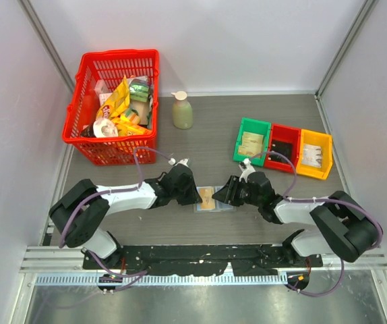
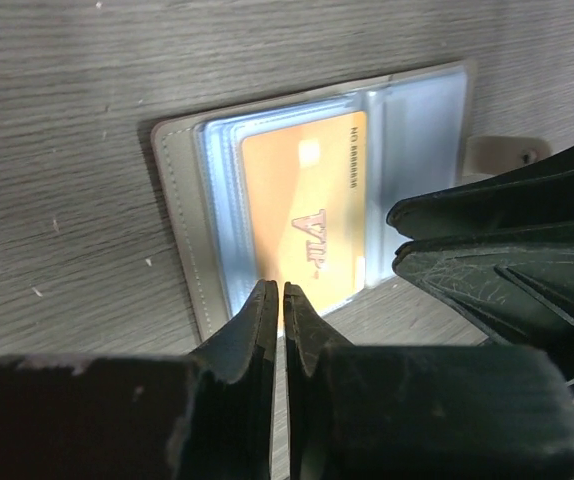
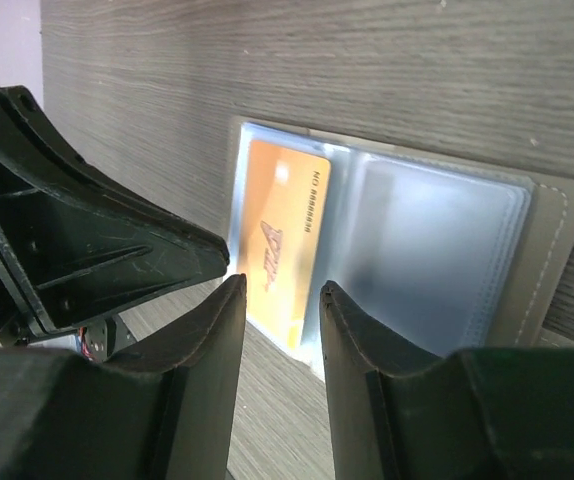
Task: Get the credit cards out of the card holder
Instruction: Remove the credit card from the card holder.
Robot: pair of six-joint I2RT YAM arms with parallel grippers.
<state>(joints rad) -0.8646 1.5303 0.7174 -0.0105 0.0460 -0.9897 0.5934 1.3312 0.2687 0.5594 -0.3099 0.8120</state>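
Closest to the lens, at the bottom centre of the left wrist view, is your left claw [image 2: 279,292]. Its two fingers stand together with only a hairline slit between them, and nothing shows in that slit. The tips sit right at the near short edge of the yellow-orange credit card [image 2: 302,205]; whether they press on it, I cannot tell.

The card lies flat inside a clear sleeve of the card holder [image 2: 175,190], which is spread open on the counter [image 2: 57,110] at mid-frame. Your right claw [image 3: 279,295] stands parted and empty, low in the right wrist view, just over the holder's near edge.

Expect the card to be light, stiff and slick. Lying flat under plastic, it gives you nothing to pinch from above. You will likely have to drag it by friction toward the sleeve's mouth, then take the freed short edge across its two faces. The holder looks soft and light, so it may slide along with the card unless you pin a bare panel down.
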